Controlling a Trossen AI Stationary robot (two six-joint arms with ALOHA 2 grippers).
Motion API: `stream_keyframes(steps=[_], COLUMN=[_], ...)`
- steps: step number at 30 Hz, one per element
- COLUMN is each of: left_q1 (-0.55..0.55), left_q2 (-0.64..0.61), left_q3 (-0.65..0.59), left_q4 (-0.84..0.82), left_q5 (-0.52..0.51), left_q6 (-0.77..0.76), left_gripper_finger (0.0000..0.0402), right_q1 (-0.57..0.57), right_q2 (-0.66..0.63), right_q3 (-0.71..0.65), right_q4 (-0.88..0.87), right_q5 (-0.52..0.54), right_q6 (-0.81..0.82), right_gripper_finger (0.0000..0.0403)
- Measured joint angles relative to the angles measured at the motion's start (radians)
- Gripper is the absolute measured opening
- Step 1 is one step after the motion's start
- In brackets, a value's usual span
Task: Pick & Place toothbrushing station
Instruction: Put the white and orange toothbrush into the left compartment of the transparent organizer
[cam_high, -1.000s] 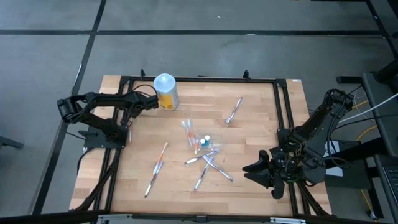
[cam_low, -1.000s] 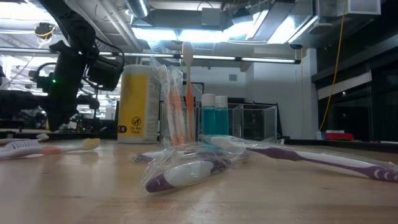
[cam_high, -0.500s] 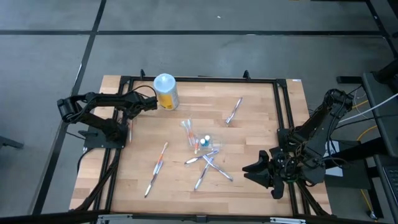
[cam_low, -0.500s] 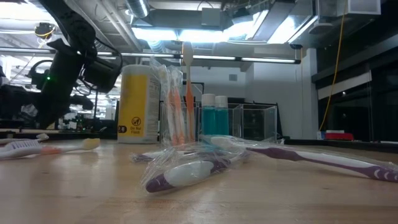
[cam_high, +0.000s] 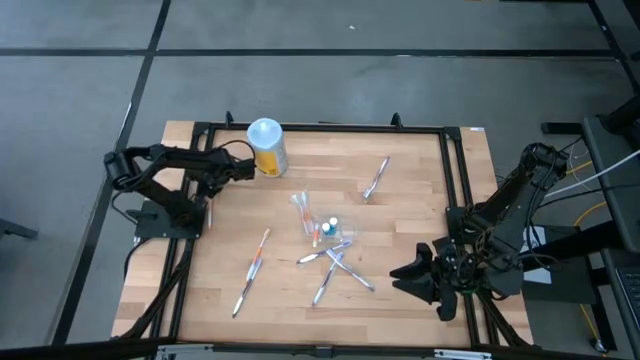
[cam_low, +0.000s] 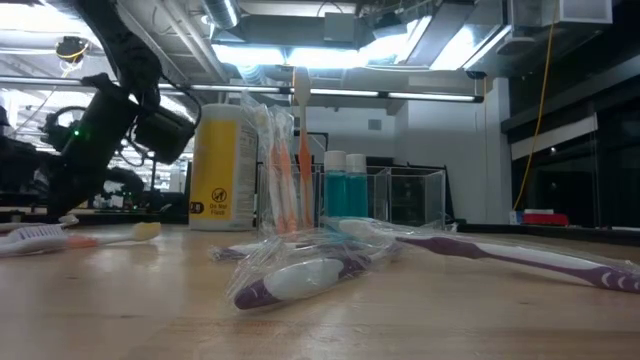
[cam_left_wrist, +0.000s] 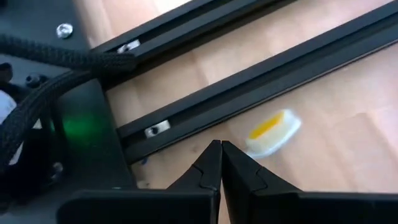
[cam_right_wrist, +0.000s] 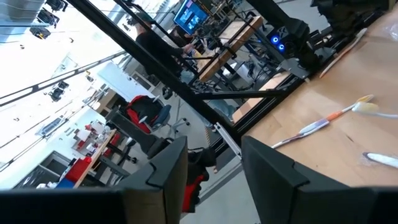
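A transparent holder (cam_high: 322, 226) with orange-pink toothbrushes (cam_low: 283, 170) stands upright mid-table, two small blue white-capped bottles (cam_low: 345, 196) inside it. Loose toothbrushes lie flat: several crossed (cam_high: 335, 262), one far right (cam_high: 377, 178), two near left (cam_high: 252, 270), one by the left rail (cam_low: 70, 238), its head in the left wrist view (cam_left_wrist: 272, 132). A wrapped purple toothbrush (cam_low: 300, 278) lies close to the low camera. My left gripper (cam_high: 206, 188) hangs shut and empty (cam_left_wrist: 221, 155) beside a yellow bottle (cam_high: 267, 147). My right gripper (cam_high: 400, 272) is open (cam_right_wrist: 214, 168) and empty at the near right.
The yellow bottle with a white cap stands upright at the far left (cam_low: 228, 168). Black rails (cam_high: 200, 130) frame the wooden top, two of them below my left gripper (cam_left_wrist: 249, 93). Bare wood lies at the far middle and near middle of the table.
My left arm has changed its pose: its elbow has swung in toward the table while the gripper stays beside the yellow bottle, and in the low view the arm leans over more. Nothing on the table has moved.
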Motion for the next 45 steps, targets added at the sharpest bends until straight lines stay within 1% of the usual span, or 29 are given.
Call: stream_keyframes(steps=[5, 11, 14, 21, 24, 28, 34, 36, 39, 42, 45], left_q1=[-0.038, -0.129, -0.182, -0.337, -0.392, -0.452, -0.574, -0.631, -0.698, -0.748, -0.789], left_q2=[0.086, 0.172, 0.187, 0.179, 0.179, 0.179, 0.207, 0.237, 0.283, 0.315, 0.332], left_q3=[0.0, 0.01, 0.023, 0.052, 0.094, 0.164, 0.271, 0.334, 0.396, 0.455, 0.493], left_q4=[0.053, 0.069, 0.047, 0.03, 0.032, 0.073, 0.25, 0.309, 0.245, 0.277, 0.265], left_q5=[0.03, 0.019, 0.019, 0.087, 0.124, 0.144, 0.128, 0.133, 0.125, 0.111, 0.081], left_q6=[0.0, -0.014, -0.016, -0.02, -0.02, -0.019, -0.015, -0.013, -0.012, -0.009, -0.008], left_gripper_finger=[0.0003, 0.0002, 0.0003, 0.0002, 0.0003, 0.0002, 0.0003, 0.0002, 0.0002, 0.0003, 0.0002], right_q1=[0.014, 0.017, 0.017, 0.017, 0.017, 0.017, 0.017, 0.017, 0.017, 0.017, 0.016], right_q2=[0.0, 0.0, 0.0, 0.0, 0.0, 0.0, 0.0, 0.0, 0.0, 0.0, 0.0], right_q3=[0.0, 0.0, 0.0, 0.0, 0.0, 0.0, 0.0, 0.0, 0.0, 0.0, 0.0], right_q4=[0.0, 0.0, -0.001, -0.001, 0.0, 0.001, 0.015, 0.035, 0.07, 0.101, 0.101], right_q5=[0.0, 0.0, 0.0, 0.003, 0.003, 0.003, 0.011, 0.02, 0.037, 0.038, 0.059], right_q6=[0.001, 0.001, 0.0, -0.027, -0.047, -0.059, -0.085, -0.109, -0.151, -0.189, -0.203], right_gripper_finger=[0.0155, 0.0155, 0.0155, 0.0155, 0.0155, 0.0155, 0.0155, 0.0155, 0.0155, 0.0155, 0.0155])
